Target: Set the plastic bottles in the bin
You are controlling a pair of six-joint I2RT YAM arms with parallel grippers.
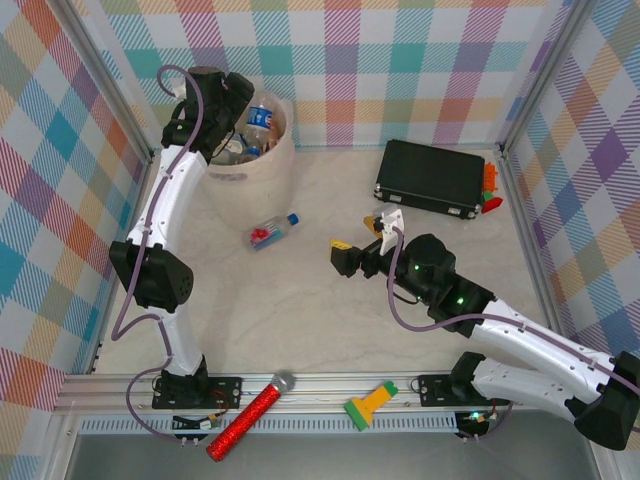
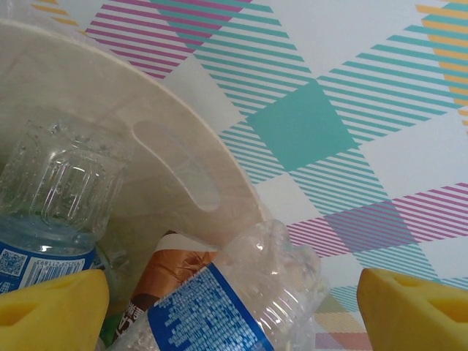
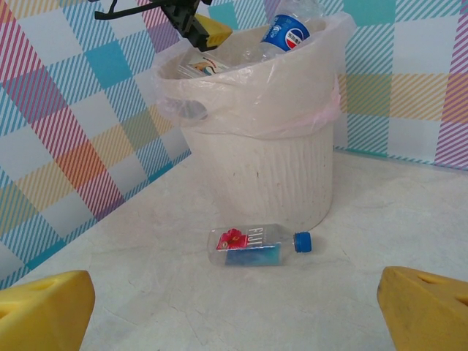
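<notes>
Fingers of your right tool (image 3: 234, 314) are standing spread wide and empty, high over the bench (image 3: 146, 292), facing the bin (image 3: 256, 175) from its near-right side. One loose bottle (image 3: 259, 246) is lying on its side just beside the bin's foot, on that same near-right side, apparently not touching the wall.

You are lining up on it, so keep the approach low and centred on the labelled body rather than the blue cap, with one finger passing each side. It looks light and round, and I judge it will roll toward the bin if a pad nudges it first. Close only once the body is sitting between both pads.

Inside the bin, bottles (image 3: 289, 33) are piling up to the rim, one poking above it. Over the bin's far-left rim your left tool (image 2: 232, 311) is hanging spread, gripping nothing, with a crumpled bottle (image 2: 212, 300) lying below between its fingers. Raise that tool straight up from the bin before swinging, so no finger is catching the liner or dragging a bottle out.
</notes>
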